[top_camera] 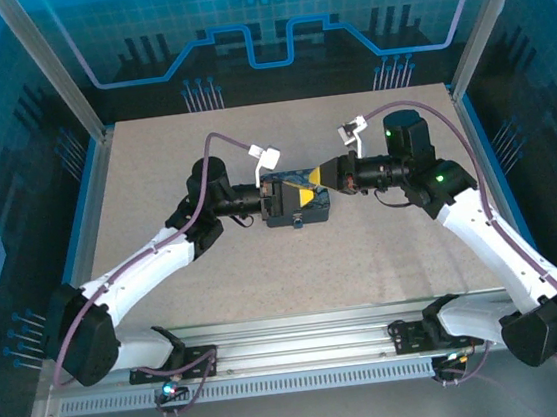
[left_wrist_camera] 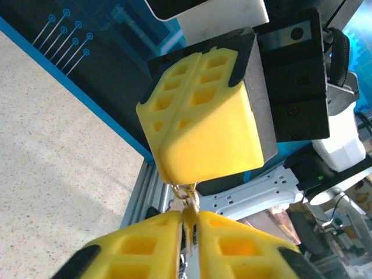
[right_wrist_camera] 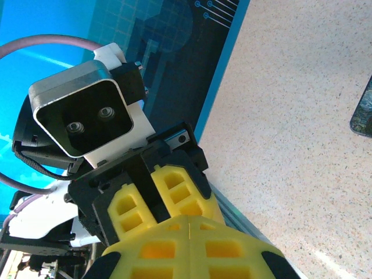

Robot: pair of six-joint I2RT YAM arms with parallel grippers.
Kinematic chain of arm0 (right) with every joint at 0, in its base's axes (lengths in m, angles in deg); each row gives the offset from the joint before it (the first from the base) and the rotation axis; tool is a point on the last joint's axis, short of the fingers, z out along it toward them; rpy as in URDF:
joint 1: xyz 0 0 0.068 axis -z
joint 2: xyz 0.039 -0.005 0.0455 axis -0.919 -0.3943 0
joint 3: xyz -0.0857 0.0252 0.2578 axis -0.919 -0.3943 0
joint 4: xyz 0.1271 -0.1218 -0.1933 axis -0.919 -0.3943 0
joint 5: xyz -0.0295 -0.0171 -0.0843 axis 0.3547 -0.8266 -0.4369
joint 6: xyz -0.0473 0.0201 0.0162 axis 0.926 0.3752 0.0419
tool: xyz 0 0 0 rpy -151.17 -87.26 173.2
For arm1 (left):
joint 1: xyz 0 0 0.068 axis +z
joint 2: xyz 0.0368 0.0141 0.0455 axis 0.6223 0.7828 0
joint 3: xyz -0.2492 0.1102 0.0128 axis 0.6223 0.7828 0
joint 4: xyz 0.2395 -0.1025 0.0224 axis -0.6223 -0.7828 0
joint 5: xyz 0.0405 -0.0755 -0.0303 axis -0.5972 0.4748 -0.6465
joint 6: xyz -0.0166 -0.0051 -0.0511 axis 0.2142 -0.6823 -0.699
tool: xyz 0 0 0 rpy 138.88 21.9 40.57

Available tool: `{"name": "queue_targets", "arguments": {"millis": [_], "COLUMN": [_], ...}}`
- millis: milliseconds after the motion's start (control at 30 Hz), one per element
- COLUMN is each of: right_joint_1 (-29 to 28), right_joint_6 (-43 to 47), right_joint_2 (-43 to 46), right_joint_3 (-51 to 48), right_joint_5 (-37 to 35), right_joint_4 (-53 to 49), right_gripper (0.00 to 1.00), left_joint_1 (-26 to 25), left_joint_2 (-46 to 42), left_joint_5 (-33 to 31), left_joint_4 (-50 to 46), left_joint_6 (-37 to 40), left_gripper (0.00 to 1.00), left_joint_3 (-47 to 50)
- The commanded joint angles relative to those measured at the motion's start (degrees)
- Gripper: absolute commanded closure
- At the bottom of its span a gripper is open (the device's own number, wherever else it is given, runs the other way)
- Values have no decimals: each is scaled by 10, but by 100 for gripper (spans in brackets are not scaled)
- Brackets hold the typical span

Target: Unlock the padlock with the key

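Closing on a thin, brassy key [left_wrist_camera: 185, 200] between yellow fingers [left_wrist_camera: 139, 250], the left gripper [left_wrist_camera: 189, 217] meets the right gripper [left_wrist_camera: 170, 171], its fingers pressed together, above the worktop [top_camera: 155, 182].

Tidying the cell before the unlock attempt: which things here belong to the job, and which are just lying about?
Job: left hand, closing on the brassy key; right hand, shut; dark box beneath them, with a front latch.
Not the job: table; front rail.
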Motion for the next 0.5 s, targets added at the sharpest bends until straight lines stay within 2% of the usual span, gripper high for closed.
{"name": "queue_targets", "arguments": {"millis": [0,200,300,400,467], "right_joint_1": [4,5,9,18,26], "right_joint_6": [7,6,15,40,55], "right_joint_2": [11,15,15,18,23], "right_joint_3": [-3,-7,-10,-19,-29], "right_joint_5": [16,17,16,16,10], "right_joint_4": [-7,-3,-11,-25,-32], "right_gripper": [99,99,97,88,77], "left_joint_1": [-1,-1,-1,-1,-1], "left_joint_2": [-23,-30,-32,-34,-33], "left_joint_5": [-3,-5,-11,-27,-42], "left_joint_4": [-21,-45,-74,-162,-245], "left_joint_6": [28,41,58,100,137], "left_gripper": [89,99,100,100,100], "left_joint_3": [3,3,-6,-36,-65]}}
